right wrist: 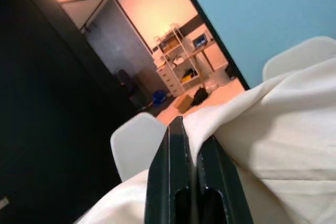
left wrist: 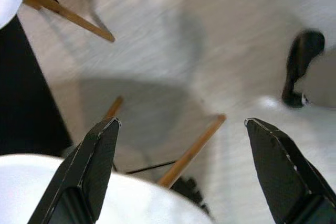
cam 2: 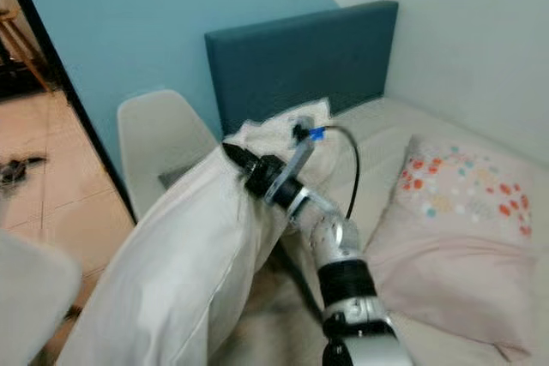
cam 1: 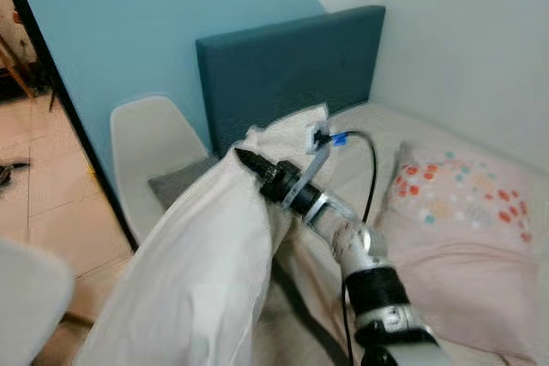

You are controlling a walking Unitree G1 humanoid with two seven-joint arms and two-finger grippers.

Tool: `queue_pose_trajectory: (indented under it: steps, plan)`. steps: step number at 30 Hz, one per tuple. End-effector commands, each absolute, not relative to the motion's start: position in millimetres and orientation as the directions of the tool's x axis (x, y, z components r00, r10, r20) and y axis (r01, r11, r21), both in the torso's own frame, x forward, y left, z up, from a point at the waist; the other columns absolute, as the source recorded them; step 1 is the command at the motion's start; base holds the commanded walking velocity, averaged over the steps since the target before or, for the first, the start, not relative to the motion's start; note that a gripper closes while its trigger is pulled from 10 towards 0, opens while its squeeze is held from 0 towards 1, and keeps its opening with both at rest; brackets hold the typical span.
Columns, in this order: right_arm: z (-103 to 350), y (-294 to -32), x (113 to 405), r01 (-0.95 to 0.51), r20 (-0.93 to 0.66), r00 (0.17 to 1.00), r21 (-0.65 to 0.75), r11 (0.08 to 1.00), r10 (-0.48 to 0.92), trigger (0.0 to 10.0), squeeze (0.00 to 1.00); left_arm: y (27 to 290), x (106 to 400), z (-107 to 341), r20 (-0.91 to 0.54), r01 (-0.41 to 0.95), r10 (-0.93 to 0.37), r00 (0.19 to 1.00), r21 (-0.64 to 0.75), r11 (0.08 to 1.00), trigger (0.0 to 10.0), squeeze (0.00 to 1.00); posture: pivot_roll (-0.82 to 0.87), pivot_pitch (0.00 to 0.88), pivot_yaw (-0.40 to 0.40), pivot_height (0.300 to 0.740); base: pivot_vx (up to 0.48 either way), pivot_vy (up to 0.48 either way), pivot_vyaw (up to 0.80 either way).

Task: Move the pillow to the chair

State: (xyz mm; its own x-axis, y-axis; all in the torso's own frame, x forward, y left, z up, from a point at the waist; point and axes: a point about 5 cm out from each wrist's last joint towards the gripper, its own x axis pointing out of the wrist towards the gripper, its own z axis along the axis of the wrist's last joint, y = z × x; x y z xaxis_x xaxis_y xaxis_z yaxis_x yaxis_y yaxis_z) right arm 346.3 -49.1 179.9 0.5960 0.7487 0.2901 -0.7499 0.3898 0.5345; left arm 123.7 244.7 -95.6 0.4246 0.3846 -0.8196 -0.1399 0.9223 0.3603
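Note:
A large white pillow (cam 1: 197, 272) hangs lifted in front of me, between the bed and a white chair (cam 1: 150, 147) with a grey seat pad (cam 1: 180, 182). My right gripper (cam 1: 249, 162) is shut on the pillow's upper edge; in the right wrist view its fingers (right wrist: 181, 171) pinch a fold of the white fabric (right wrist: 273, 140). The left gripper (left wrist: 178, 145) is open and empty, hanging low over the pale floor beside wooden chair legs (left wrist: 191, 150).
A pink pillow with coloured dots (cam 1: 459, 229) lies on the bed against the white wall. A teal headboard (cam 1: 292, 66) stands at the head of the bed. A second white chair (cam 1: 26, 297) sits at my near left. An open doorway (cam 1: 21, 83) lies to the left.

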Motion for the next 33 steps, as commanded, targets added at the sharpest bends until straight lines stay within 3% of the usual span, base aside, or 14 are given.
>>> queue_pose_trajectory:
  steps: [1, 4, 16, 24, 33]
  plan:
    - [198, -42, 345, -0.787, 0.381, 0.565, 0.514, 0.34, 0.732, 0.0, 0.0, 248, 129, -93, -0.805, -0.195, 0.391, 0.447, 0.339, 0.92, 10.0, 0.0, -0.03, 0.032, 0.008, 0.74, 0.0, 0.0, 0.76]
    - [198, -45, 346, -0.781, 0.379, 0.576, 0.516, 0.351, 0.724, 0.0, 0.0, 259, 144, -83, -0.758, -0.279, 0.425, 0.495, 0.324, 0.904, 10.0, 0.0, -0.02, 0.039, 0.003, 0.74, 0.0, 0.0, 0.76]
    - [202, -45, 348, -0.781, 0.387, 0.581, 0.512, 0.357, 0.716, 0.0, 0.0, 271, 206, -45, -0.573, -0.307, 0.441, 0.691, 0.32, 0.896, 10.0, 0.0, -0.02, 0.028, 0.006, 0.74, 0.0, 0.0, 0.76]
    - [203, -45, 348, -0.787, 0.385, 0.581, 0.491, 0.373, 0.717, 0.0, 0.0, 265, 234, -26, -0.47, -0.328, 0.45, 0.76, 0.321, 0.889, 10.0, 0.0, -0.02, 0.014, 0.009, 0.74, 0.0, 0.0, 0.76]
    - [205, -39, 347, -0.803, 0.386, 0.562, 0.466, 0.372, 0.731, 0.0, 0.0, 264, 257, -5, -0.376, -0.357, 0.459, 0.805, 0.311, 0.881, 10.0, 0.0, -0.01, 0.005, 0.01, 0.74, 0.284, 0.0, 0.76]
